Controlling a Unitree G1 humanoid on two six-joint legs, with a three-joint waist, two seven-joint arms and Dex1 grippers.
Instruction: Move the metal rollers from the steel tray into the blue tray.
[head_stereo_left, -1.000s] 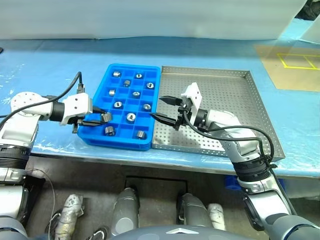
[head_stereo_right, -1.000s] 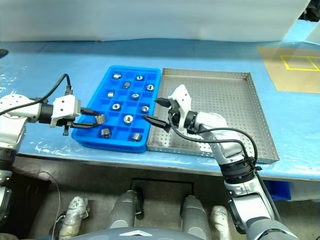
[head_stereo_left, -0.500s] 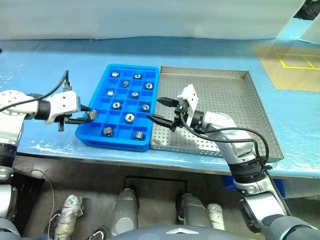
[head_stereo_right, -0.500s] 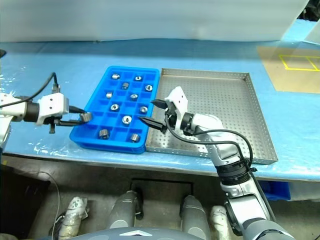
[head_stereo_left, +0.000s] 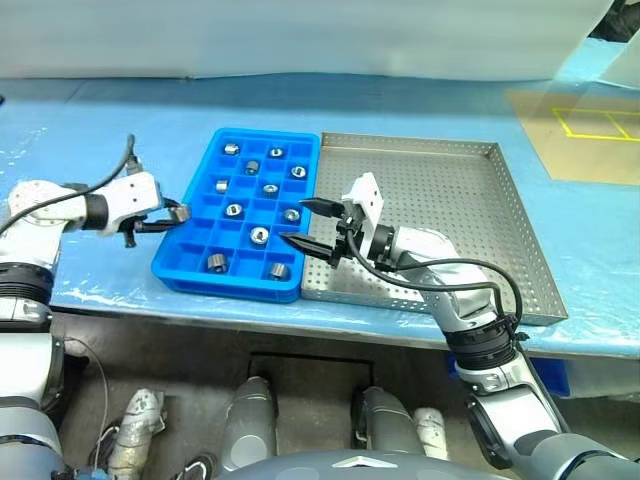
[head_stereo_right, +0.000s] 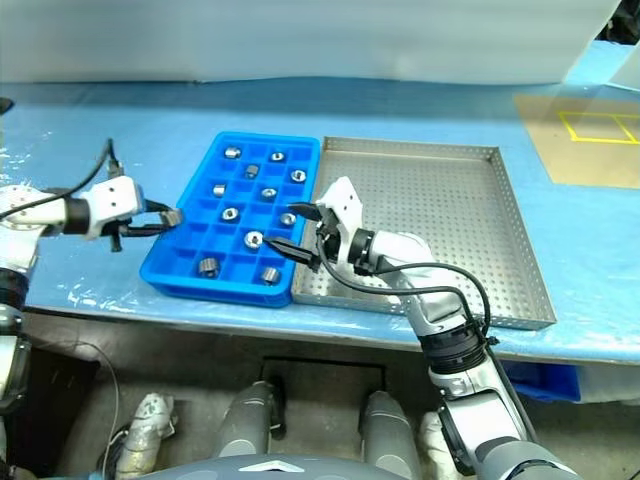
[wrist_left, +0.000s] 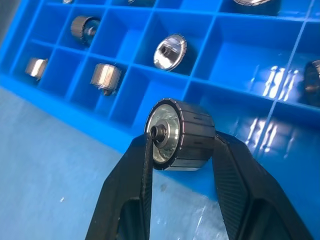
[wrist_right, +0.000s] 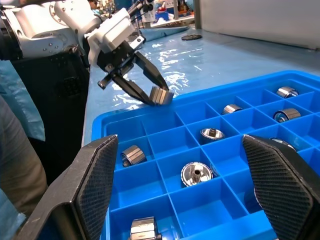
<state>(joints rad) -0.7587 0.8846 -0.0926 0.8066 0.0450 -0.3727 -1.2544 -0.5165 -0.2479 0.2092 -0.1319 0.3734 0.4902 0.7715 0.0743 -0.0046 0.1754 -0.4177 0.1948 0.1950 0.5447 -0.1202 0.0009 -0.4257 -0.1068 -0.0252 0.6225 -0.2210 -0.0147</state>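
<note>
Blue-covered table (head_stereo_left: 120, 120): metal roller (wrist_left: 181, 135) clamped in left pincer (wrist_left: 182, 150), beside blue tray (head_stereo_left: 195, 262).

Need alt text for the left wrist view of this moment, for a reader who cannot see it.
The left gripper holds a metal roller between its two black fingers, just over the near rim of the blue tray. Behind it, other rollers sit in separate compartments.

The blue tray (head_stereo_left: 190, 262) lies just left of the steel tray (head_stereo_left: 470, 190), rollers (head_stereo_left: 259, 236) in its compartments.
</note>
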